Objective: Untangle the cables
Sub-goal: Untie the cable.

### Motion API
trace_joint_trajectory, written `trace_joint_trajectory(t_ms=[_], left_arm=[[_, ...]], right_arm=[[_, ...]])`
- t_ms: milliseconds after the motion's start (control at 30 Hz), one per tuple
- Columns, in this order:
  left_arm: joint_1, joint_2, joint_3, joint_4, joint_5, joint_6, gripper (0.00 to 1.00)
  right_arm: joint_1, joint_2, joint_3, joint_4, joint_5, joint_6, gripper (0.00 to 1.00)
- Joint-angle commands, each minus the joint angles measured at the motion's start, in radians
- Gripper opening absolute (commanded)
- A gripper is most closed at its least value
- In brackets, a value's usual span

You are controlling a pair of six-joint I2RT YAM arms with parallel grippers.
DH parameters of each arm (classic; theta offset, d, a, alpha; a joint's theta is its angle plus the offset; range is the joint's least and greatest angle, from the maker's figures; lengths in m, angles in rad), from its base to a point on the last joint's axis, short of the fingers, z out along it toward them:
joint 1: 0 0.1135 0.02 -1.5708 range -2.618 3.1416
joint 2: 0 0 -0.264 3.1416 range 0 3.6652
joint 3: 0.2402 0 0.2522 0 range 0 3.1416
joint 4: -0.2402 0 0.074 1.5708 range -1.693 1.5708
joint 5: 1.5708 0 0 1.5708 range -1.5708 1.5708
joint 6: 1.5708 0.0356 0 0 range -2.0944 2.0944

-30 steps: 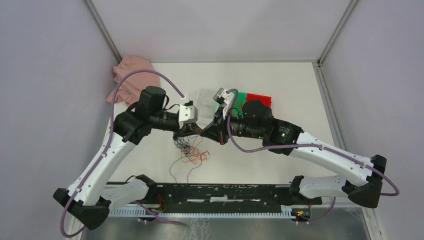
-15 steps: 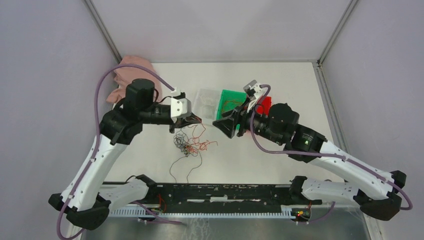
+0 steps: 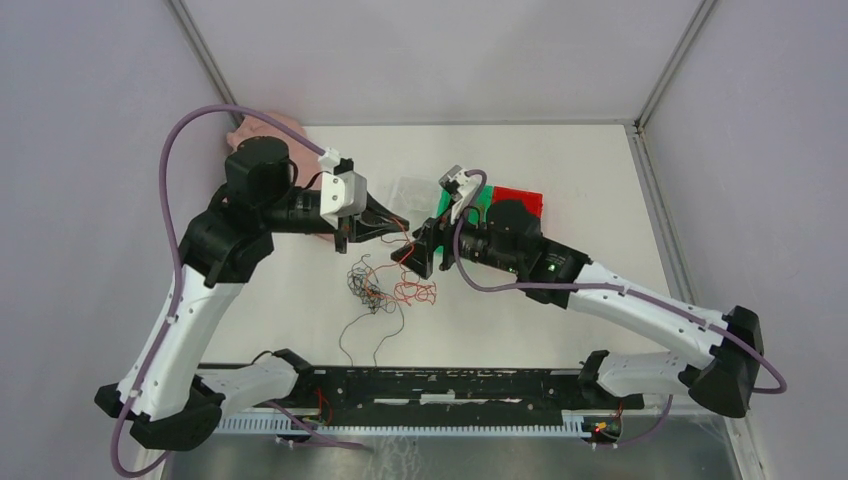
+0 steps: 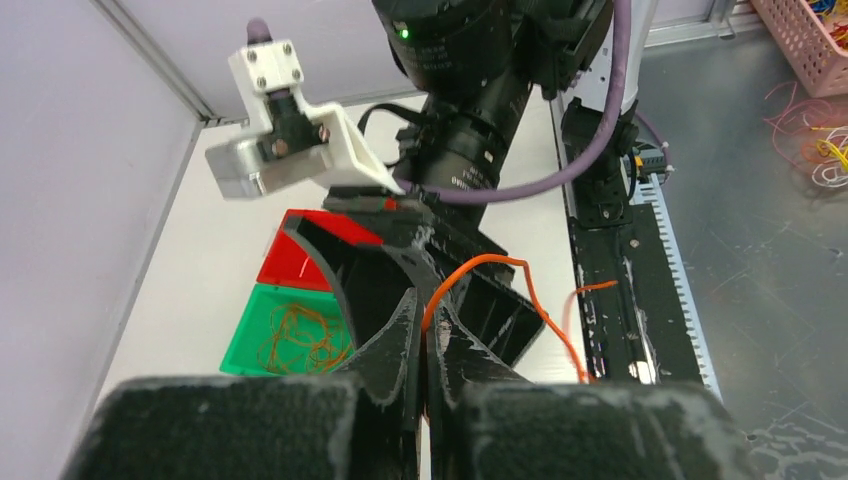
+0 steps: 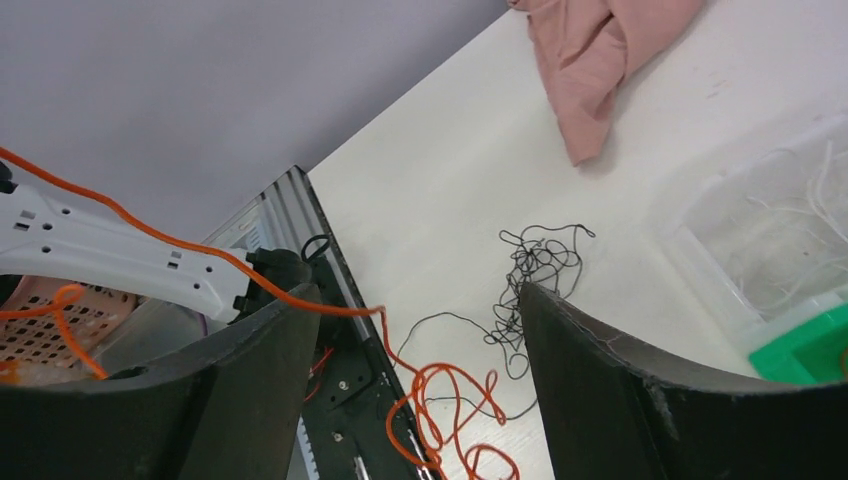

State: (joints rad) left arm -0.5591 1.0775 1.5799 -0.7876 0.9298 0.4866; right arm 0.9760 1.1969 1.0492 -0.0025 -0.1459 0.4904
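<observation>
Thin orange-and-black cables point(image 3: 385, 292) lie tangled on the table point(image 3: 560, 170). Left gripper point(image 4: 424, 330) above, pinching an orange strand point(image 4: 480, 262). Right gripper point(image 5: 415, 340) close by, jaws spread.

Soft light is coming from above and making the white bench point(image 3: 560, 160) look bright. Only faint shadows are lying on it below the jaws. In the left wrist view the jaws are looking big and blurry, while things past them are looking sharp. In the right wrist view the jaws are looking dark and fuzzy.
</observation>
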Motion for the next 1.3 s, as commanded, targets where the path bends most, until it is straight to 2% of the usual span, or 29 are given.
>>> trace_joint_trajectory(t_ms=[0,200,367,667,967,1067,1267], left_arm=[[-0.008,0.009,0.063,0.048,0.041,-0.065,0.03],[-0.012,0.043,0.151,0.06,0.057,-0.107,0.03],[-0.015,0.077,0.28,0.06,0.064,-0.12,0.03],[-0.012,0.096,0.423,0.153,0.01,-0.133,0.03],[-0.012,0.079,0.467,0.309,-0.113,-0.102,0.03],[-0.012,0.089,0.49,0.299,-0.111,-0.11,0.03],[-0.011,0.075,0.448,0.26,-0.094,-0.102,0.03]], right_arm=[[0.017,0.063,0.051,0.158,-0.085,0.015,0.79],[0.028,0.166,0.043,0.211,-0.056,0.043,0.68],[0.027,0.212,-0.033,0.281,-0.01,0.058,0.6],[0.022,0.256,-0.201,0.378,0.056,0.079,0.55],[0.01,0.254,-0.42,0.513,0.141,0.126,0.51],[0.006,0.21,-0.469,0.553,0.136,0.147,0.54],[0.006,0.001,-0.406,0.428,0.107,0.117,0.65]])
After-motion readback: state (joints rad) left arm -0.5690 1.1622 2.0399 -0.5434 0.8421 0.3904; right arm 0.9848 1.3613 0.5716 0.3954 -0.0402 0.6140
